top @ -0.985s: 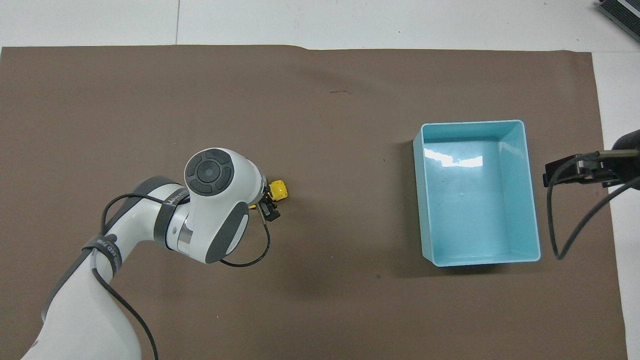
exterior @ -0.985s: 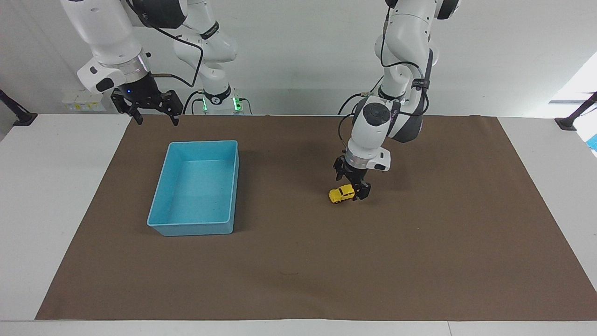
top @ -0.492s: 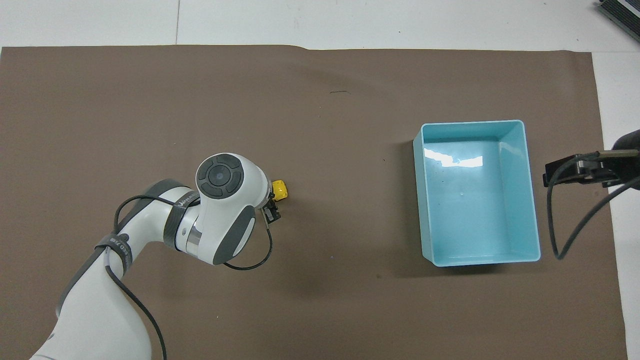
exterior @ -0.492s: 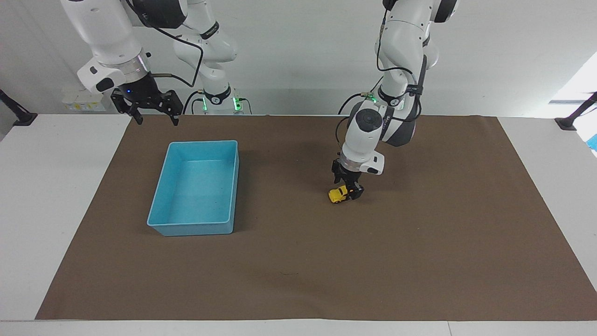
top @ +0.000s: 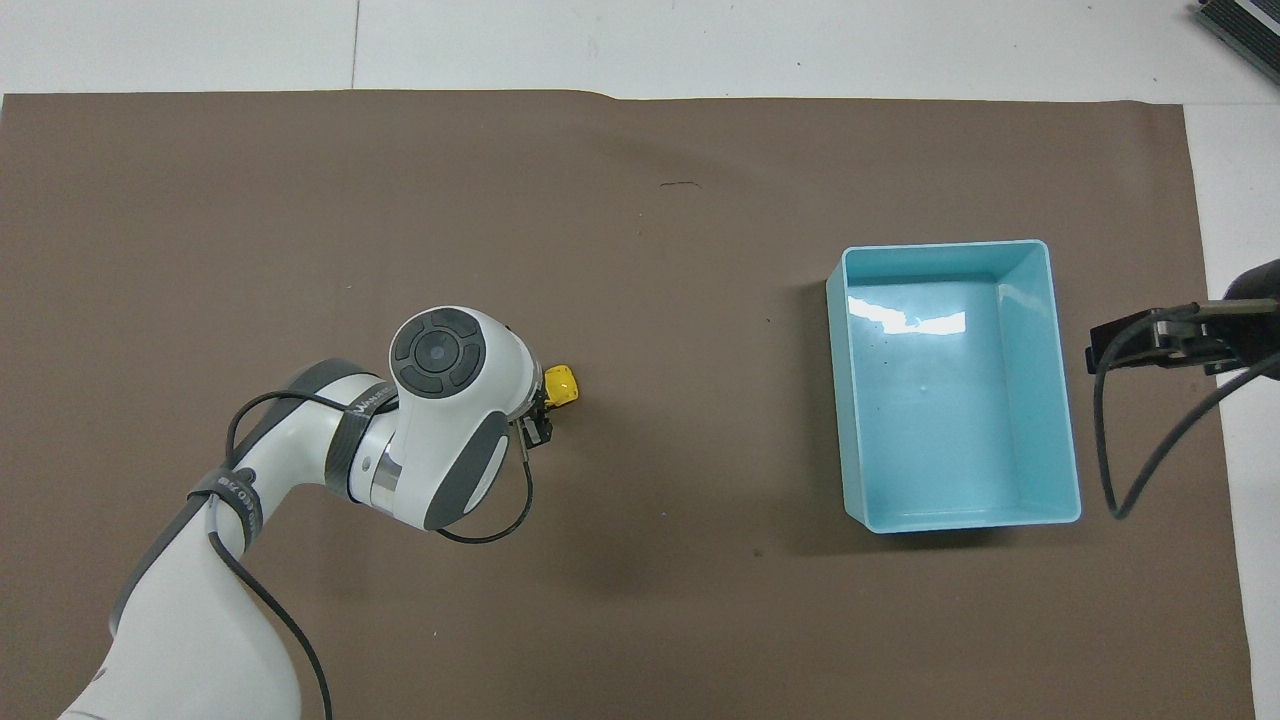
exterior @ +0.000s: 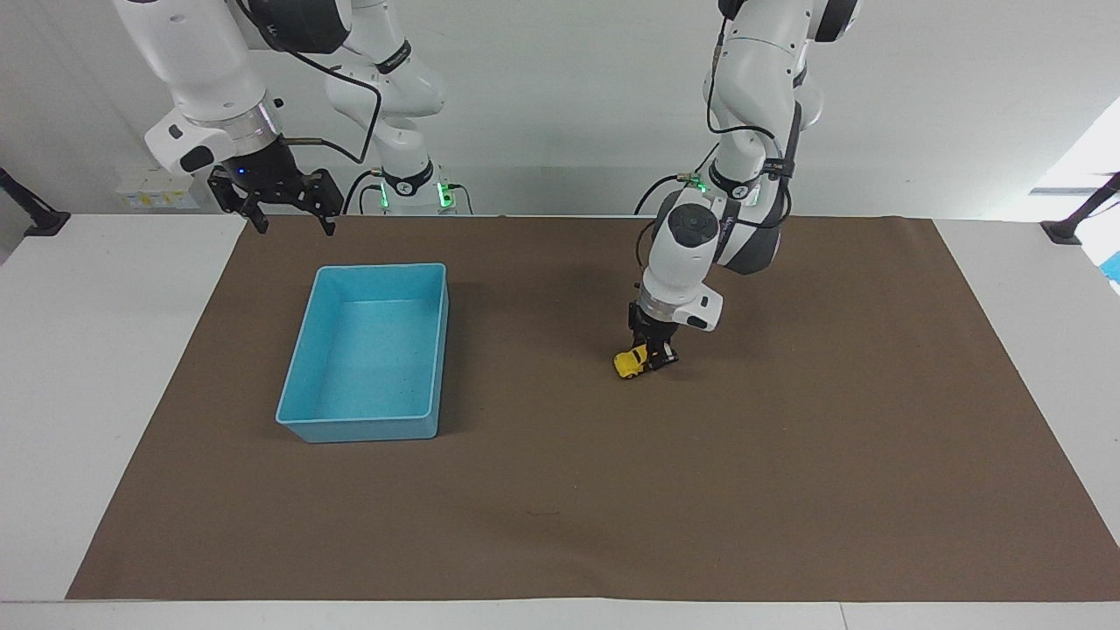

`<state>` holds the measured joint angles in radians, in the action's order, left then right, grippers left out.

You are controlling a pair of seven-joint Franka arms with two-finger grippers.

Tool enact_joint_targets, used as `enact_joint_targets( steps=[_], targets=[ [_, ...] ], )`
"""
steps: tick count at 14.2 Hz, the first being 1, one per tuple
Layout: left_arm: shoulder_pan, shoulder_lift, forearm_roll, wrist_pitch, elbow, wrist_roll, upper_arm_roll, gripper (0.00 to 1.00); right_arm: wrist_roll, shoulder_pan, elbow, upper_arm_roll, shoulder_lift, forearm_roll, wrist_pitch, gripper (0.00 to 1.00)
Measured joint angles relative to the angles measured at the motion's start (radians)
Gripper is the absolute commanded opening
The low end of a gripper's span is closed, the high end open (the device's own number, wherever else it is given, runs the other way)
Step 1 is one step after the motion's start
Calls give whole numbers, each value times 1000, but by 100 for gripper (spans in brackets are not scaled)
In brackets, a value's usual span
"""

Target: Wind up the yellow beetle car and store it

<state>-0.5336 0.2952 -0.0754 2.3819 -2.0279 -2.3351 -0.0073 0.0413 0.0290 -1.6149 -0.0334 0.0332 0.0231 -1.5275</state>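
Observation:
The yellow beetle car (exterior: 627, 364) sits on the brown mat (exterior: 787, 455) toward the left arm's end of the table. My left gripper (exterior: 654, 356) reaches down and is shut on the car's rear half. In the overhead view only the car's front (top: 562, 384) pokes out from under the left wrist (top: 445, 400). My right gripper (exterior: 282, 220) hangs open and empty above the table's edge, next to the blue bin (exterior: 293, 385), and waits.
The blue bin (top: 1068, 430) is empty and stands on the mat toward the right arm's end. White tabletop (exterior: 105, 367) borders the mat. A cable (top: 1140, 470) hangs from the right wrist beside the bin.
The left gripper has closed on the yellow car and moved down slightly. The car has turned a little. The right arm has stayed still.

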Motion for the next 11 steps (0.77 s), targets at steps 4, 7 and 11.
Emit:
enact_joint_targets(
  steps=[4, 7, 11],
  targets=[
    [14, -28, -1, -1, -39, 56, 12, 0, 0, 0, 0, 0, 0, 0, 0, 100],
    [58, -56, -9, -11, -76, 103, 11, 0, 0, 0, 0, 0, 0, 0, 0, 100],
    [133, -93, -22, -29, -123, 212, 10, 0, 0, 0, 0, 0, 0, 0, 0, 100]
  ],
)
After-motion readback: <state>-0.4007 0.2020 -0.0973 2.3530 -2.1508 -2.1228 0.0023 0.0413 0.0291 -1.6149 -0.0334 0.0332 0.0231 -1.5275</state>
